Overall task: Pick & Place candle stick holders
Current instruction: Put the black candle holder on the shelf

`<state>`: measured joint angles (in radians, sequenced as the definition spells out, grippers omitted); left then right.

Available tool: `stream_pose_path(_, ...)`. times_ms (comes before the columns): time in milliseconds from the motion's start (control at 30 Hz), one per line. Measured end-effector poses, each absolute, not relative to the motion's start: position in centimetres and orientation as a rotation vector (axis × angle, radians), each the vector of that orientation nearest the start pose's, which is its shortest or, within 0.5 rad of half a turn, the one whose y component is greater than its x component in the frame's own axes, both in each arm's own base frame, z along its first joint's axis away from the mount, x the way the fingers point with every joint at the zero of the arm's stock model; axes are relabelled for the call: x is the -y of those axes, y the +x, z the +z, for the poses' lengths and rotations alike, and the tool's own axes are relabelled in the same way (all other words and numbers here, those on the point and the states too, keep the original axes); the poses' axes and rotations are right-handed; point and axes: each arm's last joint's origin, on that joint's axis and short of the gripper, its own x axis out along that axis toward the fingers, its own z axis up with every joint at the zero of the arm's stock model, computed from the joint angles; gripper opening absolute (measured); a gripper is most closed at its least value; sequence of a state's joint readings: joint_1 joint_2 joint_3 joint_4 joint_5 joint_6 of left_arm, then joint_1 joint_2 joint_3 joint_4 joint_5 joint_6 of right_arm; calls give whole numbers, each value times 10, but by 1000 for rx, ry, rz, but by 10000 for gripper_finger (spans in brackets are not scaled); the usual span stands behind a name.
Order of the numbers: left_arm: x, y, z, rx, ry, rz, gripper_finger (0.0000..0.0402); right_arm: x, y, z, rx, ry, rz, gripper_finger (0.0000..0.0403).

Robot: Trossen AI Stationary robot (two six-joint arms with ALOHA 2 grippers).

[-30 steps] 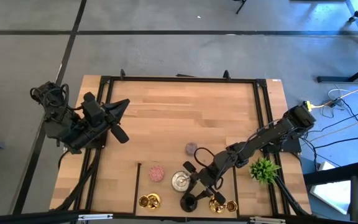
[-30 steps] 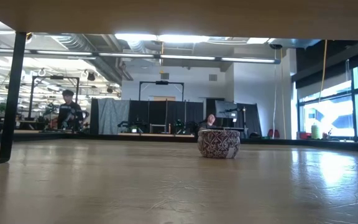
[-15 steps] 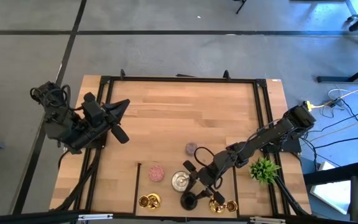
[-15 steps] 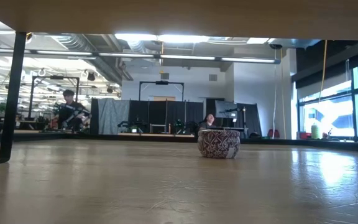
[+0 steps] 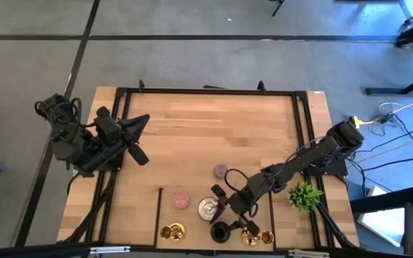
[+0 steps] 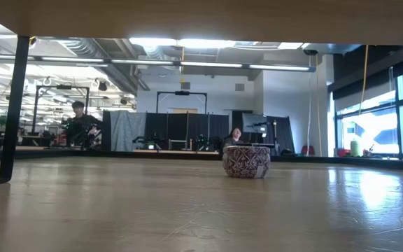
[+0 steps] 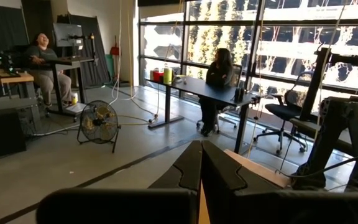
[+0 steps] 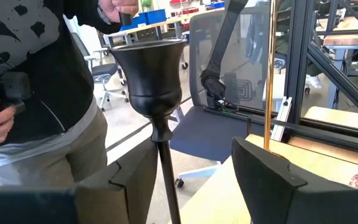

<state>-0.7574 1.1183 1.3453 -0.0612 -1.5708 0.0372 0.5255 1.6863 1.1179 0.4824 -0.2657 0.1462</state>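
A black candle stick holder point(image 5: 219, 231) with a thin stem stands upright near the table's near edge. Its cup point(image 8: 148, 65) rises above my right gripper point(image 5: 224, 217), which is open. The stem point(image 8: 166, 180) stands between the two fingers, close beside one finger point(image 8: 135, 177). Beside it stand a silver holder point(image 5: 208, 208), a pink one point(image 5: 181, 199), a mauve one point(image 5: 221, 170) and tall gold ones point(image 5: 171, 231) point(image 5: 249, 235). My left gripper point(image 5: 142, 120) is shut, raised over the table's left side. My right gripper comes level at the black holder's thin stem point(image 8: 164, 155), well below the cup, with a finger on either side. The stem stands right beside the inner face of one finger point(image 8: 143, 168); whether they touch I cannot tell. The other finger point(image 8: 263, 171) stands clear.
A green spiky plant point(image 5: 305, 195) sits right of my right arm. A black frame point(image 5: 206, 91) runs along the table's edges. A person point(image 8: 36, 93) stands just beyond the near edge. The mauve holder point(image 6: 246, 161) shows in the low view.
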Motion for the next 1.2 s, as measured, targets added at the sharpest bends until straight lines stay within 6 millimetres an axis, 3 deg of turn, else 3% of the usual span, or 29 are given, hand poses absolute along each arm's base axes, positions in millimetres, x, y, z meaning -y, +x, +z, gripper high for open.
stream_pose_path(433, 114, 163, 466, 52, -121, 812, 1, -205, 331, 264, -236, 232, 806, 213)
stream_pose_path(1200, 114, 162, 466, 51, -119, 812, 3, -205, 331, 264, -247, 247, 806, 213)
